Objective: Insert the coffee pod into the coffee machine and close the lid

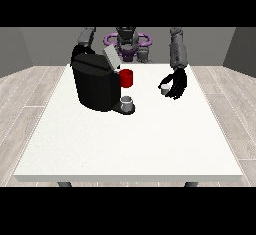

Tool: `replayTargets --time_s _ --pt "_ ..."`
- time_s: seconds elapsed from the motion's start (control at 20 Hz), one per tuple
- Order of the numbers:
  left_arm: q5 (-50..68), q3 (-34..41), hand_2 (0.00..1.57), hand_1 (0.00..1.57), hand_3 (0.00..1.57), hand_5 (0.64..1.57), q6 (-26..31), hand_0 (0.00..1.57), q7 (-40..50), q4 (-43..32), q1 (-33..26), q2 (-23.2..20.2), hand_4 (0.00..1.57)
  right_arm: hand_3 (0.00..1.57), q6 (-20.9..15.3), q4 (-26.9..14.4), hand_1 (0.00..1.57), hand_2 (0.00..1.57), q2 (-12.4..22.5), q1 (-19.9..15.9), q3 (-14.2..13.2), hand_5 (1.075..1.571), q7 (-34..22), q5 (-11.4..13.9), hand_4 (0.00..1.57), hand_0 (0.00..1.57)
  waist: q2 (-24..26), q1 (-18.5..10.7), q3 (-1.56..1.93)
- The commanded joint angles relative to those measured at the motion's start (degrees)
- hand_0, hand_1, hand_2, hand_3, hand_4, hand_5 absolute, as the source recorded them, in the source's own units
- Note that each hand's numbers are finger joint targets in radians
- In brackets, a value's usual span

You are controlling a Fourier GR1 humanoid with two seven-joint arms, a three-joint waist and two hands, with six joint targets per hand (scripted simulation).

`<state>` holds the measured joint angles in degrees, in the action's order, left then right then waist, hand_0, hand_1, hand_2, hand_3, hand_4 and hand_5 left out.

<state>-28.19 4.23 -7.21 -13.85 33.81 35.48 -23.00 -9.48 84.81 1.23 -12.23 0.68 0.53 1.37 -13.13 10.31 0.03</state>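
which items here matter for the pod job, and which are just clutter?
Belongs to the job:
- coffee pod, small and pale, at the hand at the view's right
- coffee machine, black
- its lid, raised
- its red pod holder, under the lid

Just lying about:
- small grey cup on the machine's tray
- white table

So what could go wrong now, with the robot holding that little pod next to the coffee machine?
1. The hand at the view's right holds the coffee pod away from the coffee machine; the pod might slip out on the way over.
2. The red pod holder is fixed to the machine, above the tray, so the hand could bump it.
3. The lid stands tilted open; the hand could knock it shut before the pod goes in.
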Motion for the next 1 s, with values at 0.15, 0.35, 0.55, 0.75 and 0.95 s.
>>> replayTargets --time_s 0.15,0.35,0.55,0.75,0.95 --pt "-4.3 -0.9 1.09 0.99 0.87 1.571 -5.2 0.99 -2.9 -3.9 0.3 -0.3 0.29 0.0 -0.3 1.9 0.0 0.0 -1.2 2.3 1.9 1.571 1.0 0.2 0.51 0.0 -0.9 1.2 -0.06" --pt "-7.3 -4.0 1.11 1.03 0.89 1.571 -1.2 1.03 1.2 -2.5 2.8 0.1 0.29 0.0 -1.5 -4.6 0.0 0.0 -0.6 -1.3 -2.3 1.571 2.2 -1.2 0.49 0.0 0.9 -1.6 -0.02" --pt "-6.5 -2.0 1.4 1.27 1.36 1.571 -2.5 1.27 -3.4 -4.3 3.3 -0.1 0.51 0.0 -0.2 -2.0 0.0 0.0 0.0 -0.4 -1.3 1.571 1.8 -1.4 0.4 0.0 0.3 -0.5 -0.04" --pt "-5.2 -2.8 1.47 1.48 1.41 1.571 6.0 1.48 -3.9 -0.4 8.0 -1.3 0.63 0.0 0.7 -6.9 0.0 0.0 0.8 -2.5 -4.9 1.571 2.1 -4.4 0.43 0.0 2.9 -1.9 0.0" --pt "-5.6 -2.4 1.4 1.34 1.36 1.571 3.7 1.34 -5.2 -0.1 8.2 0.1 0.59 0.0 0.1 -6.5 0.0 0.0 -0.9 0.9 -1.8 1.571 3.3 -2.0 0.5 0.0 3.6 -0.8 -0.03"
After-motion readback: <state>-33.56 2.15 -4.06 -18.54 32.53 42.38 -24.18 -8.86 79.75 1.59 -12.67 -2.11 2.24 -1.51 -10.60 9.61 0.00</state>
